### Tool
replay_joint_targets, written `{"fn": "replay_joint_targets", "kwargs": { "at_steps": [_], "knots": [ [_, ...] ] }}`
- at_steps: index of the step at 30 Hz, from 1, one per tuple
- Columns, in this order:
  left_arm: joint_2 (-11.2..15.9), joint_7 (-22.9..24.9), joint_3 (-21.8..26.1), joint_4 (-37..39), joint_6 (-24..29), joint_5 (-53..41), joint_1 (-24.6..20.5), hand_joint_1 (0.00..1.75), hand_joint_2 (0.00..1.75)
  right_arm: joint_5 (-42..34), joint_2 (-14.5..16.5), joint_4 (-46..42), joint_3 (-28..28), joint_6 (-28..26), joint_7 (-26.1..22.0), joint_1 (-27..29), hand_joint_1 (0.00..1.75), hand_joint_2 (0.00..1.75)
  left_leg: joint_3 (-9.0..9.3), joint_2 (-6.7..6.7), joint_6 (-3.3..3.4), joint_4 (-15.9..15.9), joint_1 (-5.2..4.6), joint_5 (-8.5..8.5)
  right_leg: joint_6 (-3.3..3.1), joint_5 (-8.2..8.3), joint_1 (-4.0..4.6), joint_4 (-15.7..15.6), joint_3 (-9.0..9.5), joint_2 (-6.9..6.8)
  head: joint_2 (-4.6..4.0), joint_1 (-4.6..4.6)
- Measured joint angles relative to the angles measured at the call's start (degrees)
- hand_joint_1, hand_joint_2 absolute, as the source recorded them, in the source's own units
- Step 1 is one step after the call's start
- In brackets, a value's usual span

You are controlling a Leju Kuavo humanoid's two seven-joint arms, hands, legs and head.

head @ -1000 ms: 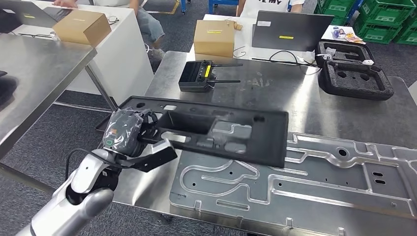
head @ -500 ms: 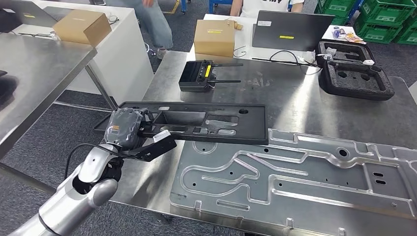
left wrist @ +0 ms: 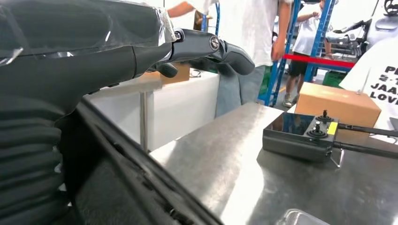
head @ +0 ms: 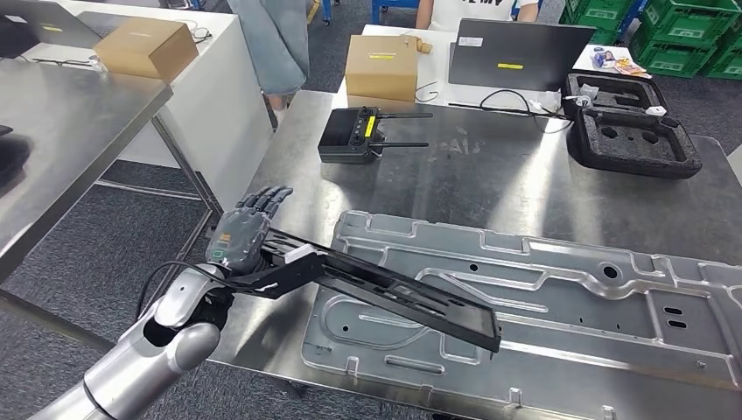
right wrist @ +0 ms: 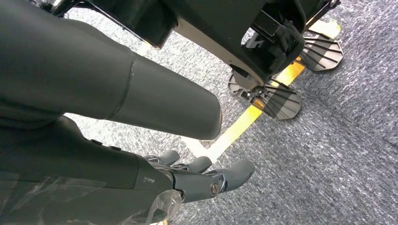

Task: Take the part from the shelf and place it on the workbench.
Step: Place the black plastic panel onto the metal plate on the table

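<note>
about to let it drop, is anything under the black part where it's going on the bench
Yes: the large metal plate lies under the black part, whose far end rests on it. The left robot hand is at the near end.

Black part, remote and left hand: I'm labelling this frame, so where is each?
Black part [head: 411,297], head view, on its flat middle span.
Remote [head: 354,134], head view, on its dark top face.
Left hand [head: 245,232], head view, on the back of the hand.

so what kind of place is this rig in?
Likely a factory or lab workshop: steel workbench carrying a stamped metal panel, stacked green crates, and blue racking behind.
</note>
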Motion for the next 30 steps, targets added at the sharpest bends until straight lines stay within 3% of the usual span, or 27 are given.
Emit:
{"fn": "replay_joint_targets", "kwargs": {
  "at_steps": [17,21,24,26,28,29,30],
  "knots": [
    [0.3,-1.5,0.9,0.9,4.0,4.7,1.6,0.00,0.00,-3.2,0.0,0.0,2.3,0.0,-0.2,0.6,0.00,0.00,-0.07,-0.04,0.12,0.1,-0.19,-0.11,0.04,0.00,-0.19,0.0,0.03,-0.07,0.00,0.00],
    [0.9,-0.6,1.0,0.7,0.8,0.8,1.2,0.00,0.00,-3.8,0.0,-0.1,2.9,0.0,-0.2,0.6,0.00,0.00,-0.12,-0.06,0.38,0.3,-0.38,-0.18,0.21,0.06,-0.38,-0.1,0.05,-0.14,0.00,0.00],
    [1.5,0.9,0.4,-0.1,-3.2,-3.8,0.4,0.00,0.00,-4.0,-0.1,-0.1,3.5,0.0,-0.1,0.5,0.00,0.00,0.29,0.03,1.04,-0.5,-0.08,0.34,0.74,-0.36,-0.45,0.4,-0.06,-0.15,0.00,0.01],
    [1.6,1.6,0.1,-0.7,-4.0,-4.5,0.1,0.00,0.00,-4.3,-0.1,-0.1,3.9,0.0,0.0,0.5,0.00,0.00,0.68,0.13,1.34,-1.1,0.34,0.69,1.22,-2.99,-0.49,4.4,-1.81,-0.19,0.00,0.07],
    [1.6,1.7,-0.1,-1.0,-3.7,-3.9,-0.1,0.00,0.00,-4.6,-0.2,-0.2,4.3,0.0,0.0,0.5,0.00,0.00,0.68,0.15,1.37,-1.1,0.41,0.71,1.64,-6.88,-0.77,12.7,-5.69,-0.20,0.00,0.13],
    [1.6,1.7,-0.2,-1.1,-3.3,-3.4,0.0,0.00,0.00,-4.8,-0.2,-0.2,4.6,0.0,0.1,0.6,0.00,0.00,0.65,0.14,1.36,-1.1,0.50,0.71,1.84,-8.07,-0.96,16.3,-7.49,-0.21,0.00,0.15],
    [1.6,1.6,-0.3,-1.2,-2.8,-2.7,0.1,0.00,0.00,-4.9,-0.3,-0.2,4.8,0.0,0.1,0.6,0.00,0.00,0.63,0.13,1.29,-1.0,0.65,0.70,2.05,-8.23,-1.18,18.1,-8.44,-0.21,0.00,0.15]
  ]
}}
